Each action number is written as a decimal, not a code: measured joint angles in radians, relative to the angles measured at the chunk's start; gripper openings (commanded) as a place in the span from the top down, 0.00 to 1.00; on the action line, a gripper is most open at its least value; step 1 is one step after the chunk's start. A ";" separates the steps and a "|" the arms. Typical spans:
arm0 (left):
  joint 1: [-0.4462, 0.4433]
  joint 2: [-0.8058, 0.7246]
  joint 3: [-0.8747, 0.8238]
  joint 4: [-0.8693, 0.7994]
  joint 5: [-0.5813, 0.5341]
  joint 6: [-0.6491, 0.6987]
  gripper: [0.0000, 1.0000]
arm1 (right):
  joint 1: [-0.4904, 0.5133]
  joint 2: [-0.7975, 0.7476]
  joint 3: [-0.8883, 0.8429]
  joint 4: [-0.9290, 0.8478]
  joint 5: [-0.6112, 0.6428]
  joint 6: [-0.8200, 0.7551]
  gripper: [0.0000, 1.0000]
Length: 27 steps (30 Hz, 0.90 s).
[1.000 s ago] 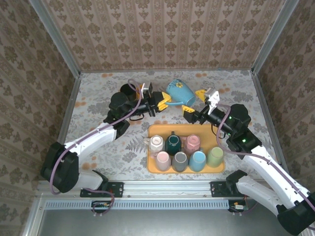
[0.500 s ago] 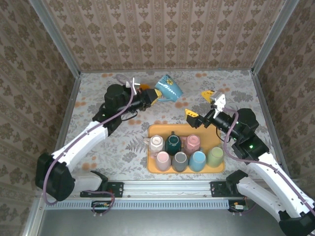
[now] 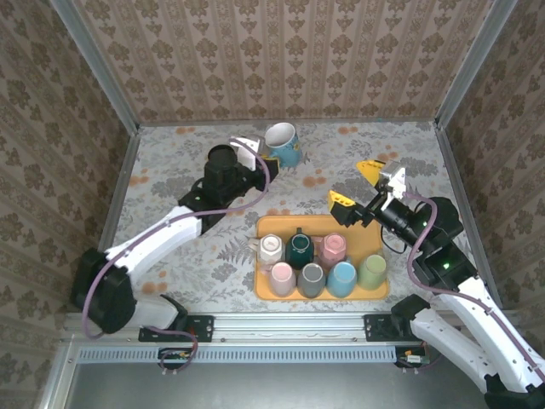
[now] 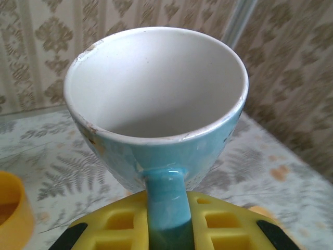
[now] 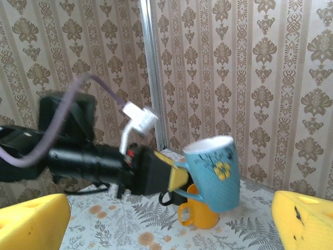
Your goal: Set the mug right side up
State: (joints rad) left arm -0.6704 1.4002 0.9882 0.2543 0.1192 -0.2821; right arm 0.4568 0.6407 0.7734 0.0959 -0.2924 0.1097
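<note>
Orange plastic tray, near: seven small mugs inside. Right claw wide open, empty. Far desk: left claw clamped on light-blue ceramic mug's handle, mouth up, empty. Orange mug below it, half hidden.

Left arm: stretched forward across the table.
Left gripper: clamped on mug handle.
Right gripper: jaws wide apart, empty.
</note>
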 measured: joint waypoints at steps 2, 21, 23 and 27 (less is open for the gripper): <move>0.004 0.077 0.000 0.028 -0.033 0.029 1.00 | 0.000 -0.005 0.000 -0.003 0.000 0.003 0.00; -0.040 0.488 0.053 0.274 -0.332 0.141 1.00 | 0.000 -0.058 0.004 -0.037 0.010 -0.002 0.00; -0.042 0.505 0.058 0.277 -0.370 0.141 1.00 | 0.000 -0.057 0.004 -0.038 0.016 -0.005 0.00; -0.042 0.546 0.080 0.277 -0.447 0.128 1.00 | 0.000 -0.058 0.004 -0.050 0.030 -0.006 0.00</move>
State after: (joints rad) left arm -0.7120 1.9465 1.0687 0.5308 -0.3275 -0.1543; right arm 0.4564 0.5831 0.7773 0.0456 -0.2626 0.1036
